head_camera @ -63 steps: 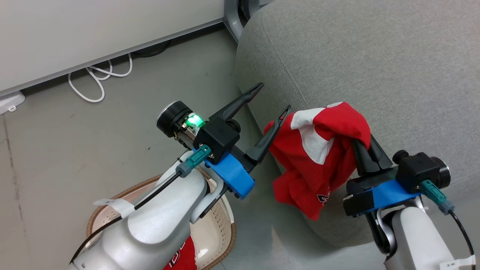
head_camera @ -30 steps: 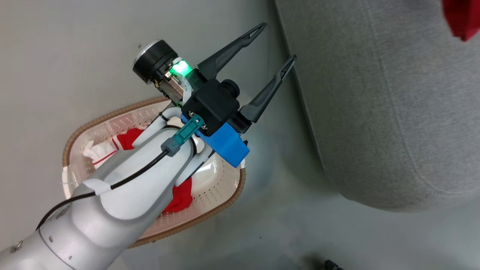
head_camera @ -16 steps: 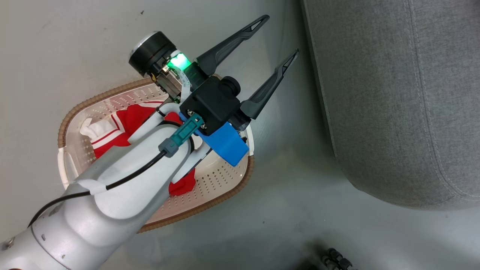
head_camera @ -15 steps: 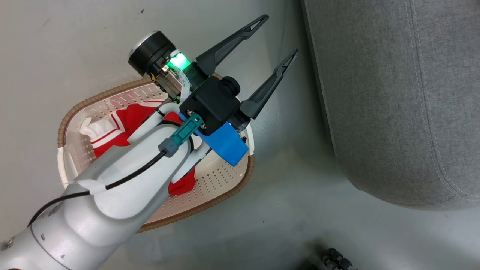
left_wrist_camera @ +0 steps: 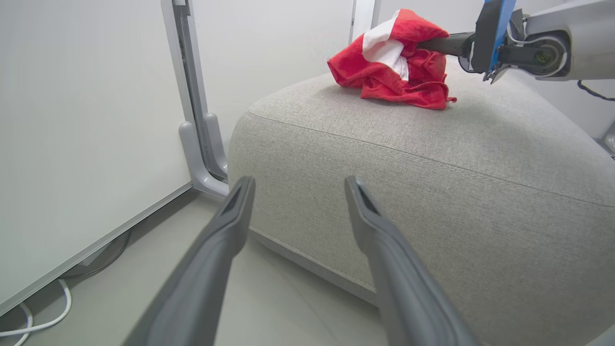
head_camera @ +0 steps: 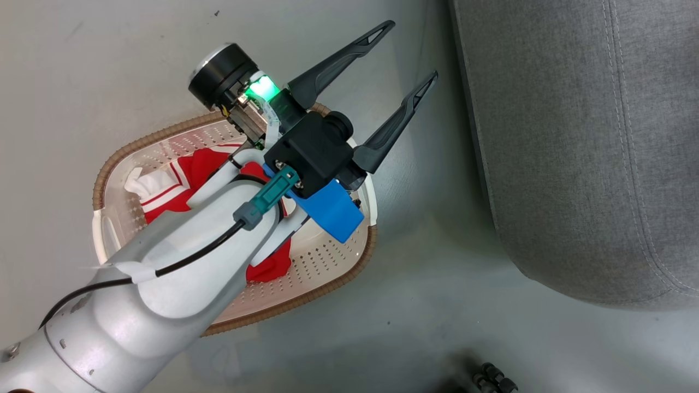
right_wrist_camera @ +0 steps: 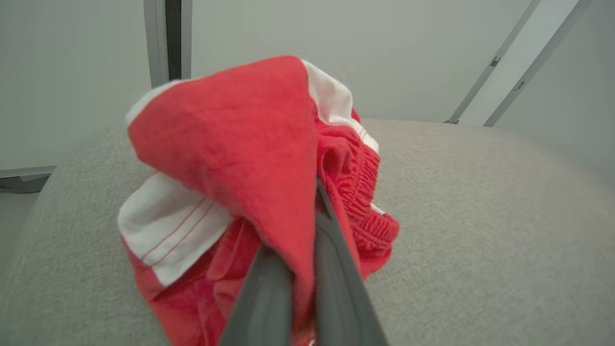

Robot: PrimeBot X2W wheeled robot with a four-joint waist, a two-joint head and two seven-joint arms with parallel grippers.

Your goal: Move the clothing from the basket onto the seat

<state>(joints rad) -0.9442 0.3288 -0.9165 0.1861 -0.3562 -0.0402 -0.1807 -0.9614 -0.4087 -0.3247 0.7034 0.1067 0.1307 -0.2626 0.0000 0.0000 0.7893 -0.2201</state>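
At the far left a white wall panel (left_wrist_camera: 72,120) met the floor (head_camera: 82,65), with a white cable (left_wrist_camera: 43,324) looping along its foot and a grey metal post (left_wrist_camera: 192,96) standing just beside the seat's far corner. The floor was smooth, pale grey and faintly glossy. On it, left of the seat, sat the basket (head_camera: 164,134), a red jersey (head_camera: 191,169) with white trim crumpled inside. The left gripper (head_camera: 412,49) hovered above the basket's right end, fingers spread wide and holding nothing. To the right rose the seat (head_camera: 573,153), its light grey weave crossed by stitched seams. A second red jersey (left_wrist_camera: 394,72) lay bunched on the cushion top, near its far side, pinched between the closed fingers of the right gripper (right_wrist_camera: 300,240)
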